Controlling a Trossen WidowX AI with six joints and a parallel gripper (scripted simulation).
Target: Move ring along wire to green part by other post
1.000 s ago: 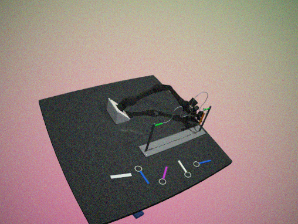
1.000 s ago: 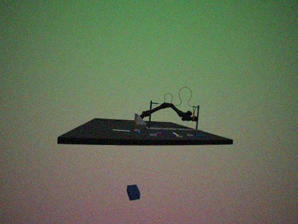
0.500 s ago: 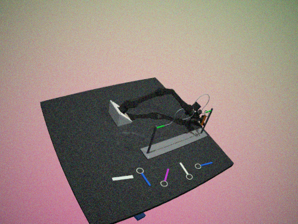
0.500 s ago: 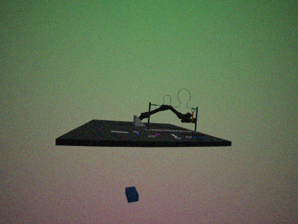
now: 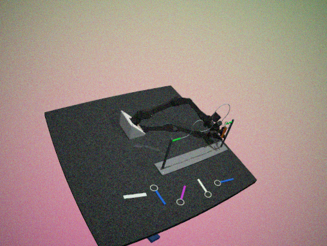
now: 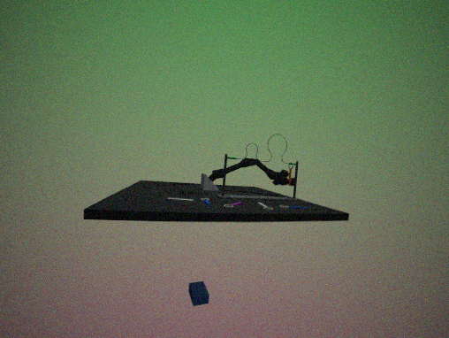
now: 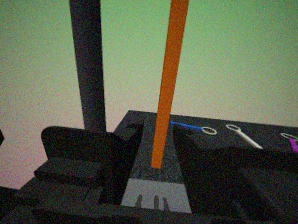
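Observation:
The orange handle [image 5: 224, 132] [image 6: 290, 176] [image 7: 169, 75] hangs from its ring [image 6: 291, 166] on the green part [image 5: 229, 123] [image 6: 293, 164] beside the right post [image 5: 229, 128] [image 6: 296, 186] [image 7: 89, 65]. My gripper [image 5: 222, 134] [image 6: 289, 181] [image 7: 158, 125] is partly open around the handle's lower portion, with a gap visible on both sides in the wrist view. The ring is outside the wrist view. The other green part [image 5: 176, 139] [image 6: 232, 157] is beside the left post [image 5: 166, 154] [image 6: 224, 172]. Ring contact with the wire is too small to judge.
The thin grey wire [image 6: 277, 134] rises in two loops between the posts, the taller one near my gripper. The posts stand on a grey base strip [image 5: 167, 167]. Flat ring-and-stick shapes, blue, white and magenta, and a white bar [image 5: 135, 196] lie on the table.

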